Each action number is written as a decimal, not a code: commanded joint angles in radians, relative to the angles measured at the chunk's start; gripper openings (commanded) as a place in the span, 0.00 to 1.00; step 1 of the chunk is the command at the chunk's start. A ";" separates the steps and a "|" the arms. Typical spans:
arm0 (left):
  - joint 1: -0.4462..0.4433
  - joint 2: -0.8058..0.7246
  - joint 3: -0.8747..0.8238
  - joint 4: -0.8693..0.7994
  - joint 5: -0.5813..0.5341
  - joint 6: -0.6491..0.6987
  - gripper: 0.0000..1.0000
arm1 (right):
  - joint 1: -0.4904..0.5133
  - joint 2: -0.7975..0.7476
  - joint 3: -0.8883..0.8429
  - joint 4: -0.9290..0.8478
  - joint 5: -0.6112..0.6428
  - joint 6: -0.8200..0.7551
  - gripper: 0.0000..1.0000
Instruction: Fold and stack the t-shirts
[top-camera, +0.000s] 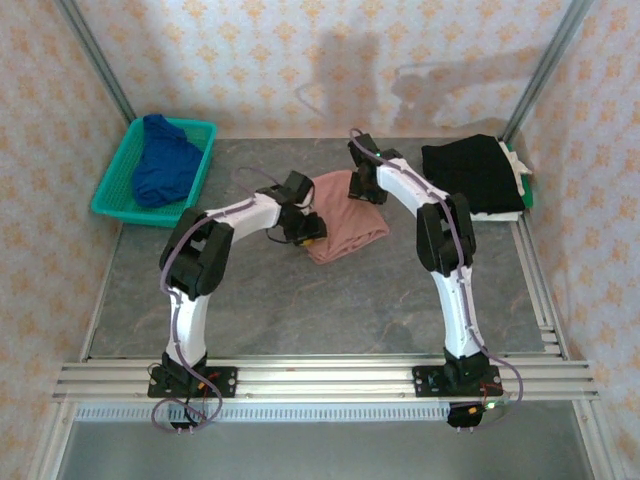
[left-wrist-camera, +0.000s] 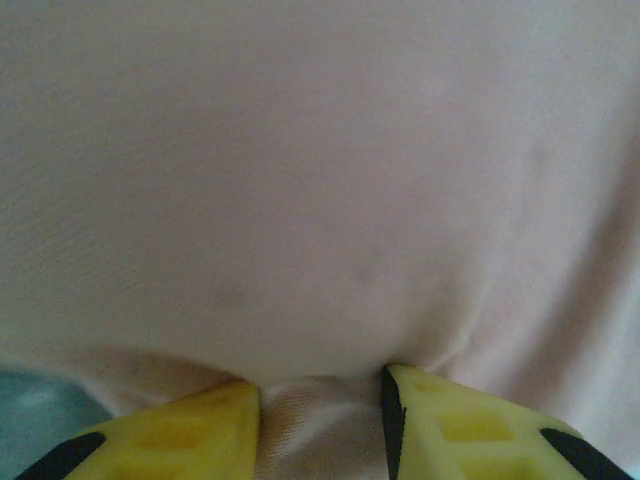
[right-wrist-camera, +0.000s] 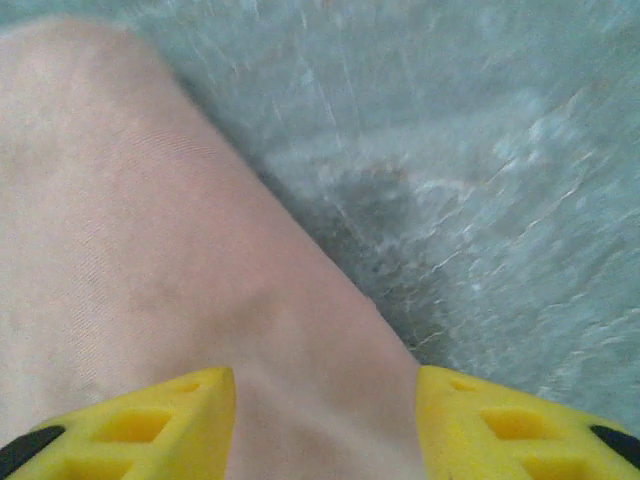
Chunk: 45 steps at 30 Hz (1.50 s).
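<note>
The dusty-pink t-shirt (top-camera: 348, 232) lies bunched in the middle of the grey table (top-camera: 300, 310). My left gripper (top-camera: 306, 230) is at its left edge. In the left wrist view the yellow fingers (left-wrist-camera: 440, 420) stand apart over the pink cloth (left-wrist-camera: 320, 180), so my left gripper (left-wrist-camera: 320, 390) is part open, not shut on it. My right gripper (top-camera: 358, 188) is at the shirt's far edge. Its fingers (right-wrist-camera: 150, 425) straddle a thick band of pink cloth (right-wrist-camera: 130, 230) that fills the gap of my right gripper (right-wrist-camera: 325, 390). The royal-blue t-shirt (top-camera: 163, 165) sits crumpled in a basket. The black t-shirt (top-camera: 472, 172) lies folded at the far right.
The teal mesh basket (top-camera: 112, 198) stands at the far left corner. Under the black shirt there is white and green cloth (top-camera: 505, 213). Metal frame posts (top-camera: 95, 60) rise at both back corners, and a rail (top-camera: 320, 378) runs along the near edge.
</note>
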<state>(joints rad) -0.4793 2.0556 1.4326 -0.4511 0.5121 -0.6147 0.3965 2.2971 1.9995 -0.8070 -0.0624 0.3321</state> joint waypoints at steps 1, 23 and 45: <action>-0.063 -0.042 -0.042 0.121 0.049 -0.077 0.37 | -0.002 -0.092 0.034 -0.123 0.125 -0.063 0.53; 0.103 0.230 0.567 -0.267 -0.020 0.214 0.48 | 0.097 -0.605 -0.941 0.504 -0.108 0.545 0.43; 0.013 -0.140 0.093 -0.169 -0.060 0.141 0.46 | -0.094 -0.453 -0.567 0.111 0.036 0.270 0.53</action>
<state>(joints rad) -0.4881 1.9656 1.4609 -0.5808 0.4904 -0.4740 0.2958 1.9987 1.5307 -0.6182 -0.1043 0.6044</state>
